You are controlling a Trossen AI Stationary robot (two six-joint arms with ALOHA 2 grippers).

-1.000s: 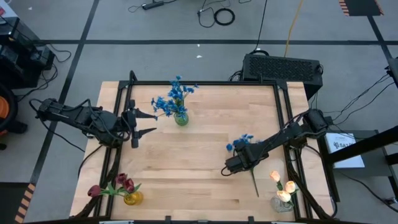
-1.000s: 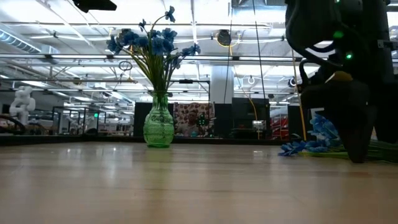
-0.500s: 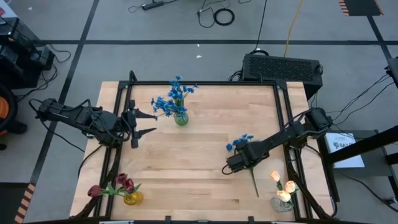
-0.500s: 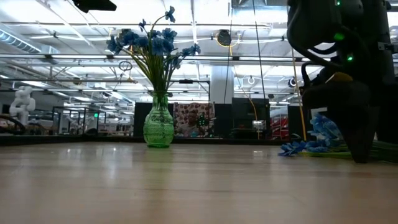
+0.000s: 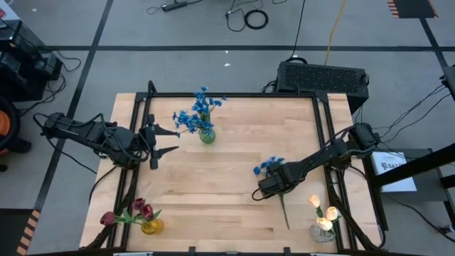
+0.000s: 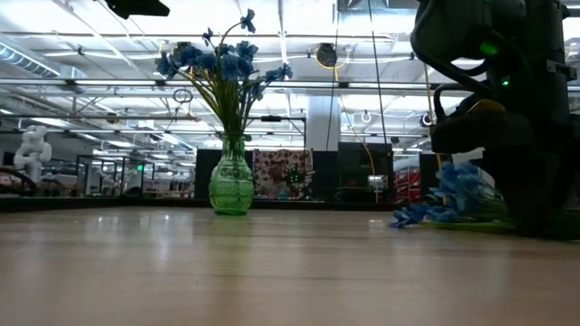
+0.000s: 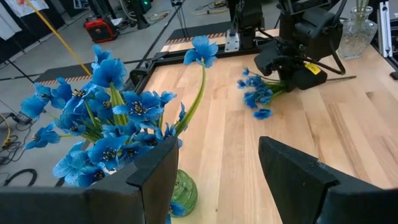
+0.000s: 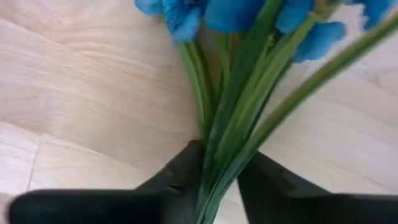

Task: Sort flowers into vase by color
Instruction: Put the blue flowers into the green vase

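The right gripper [image 8: 221,180] pinches the blue flower's [image 5: 269,165] green stems between its jaws, blossoms splayed just beyond the fingertips on the table [image 5: 227,213]. Thin stems could slip free on lifting. The left gripper [image 7: 214,165] waits, jaws apart, empty.

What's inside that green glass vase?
The green vase holds a bunch of blue flowers on green stems. Whether there is water inside cannot be told.
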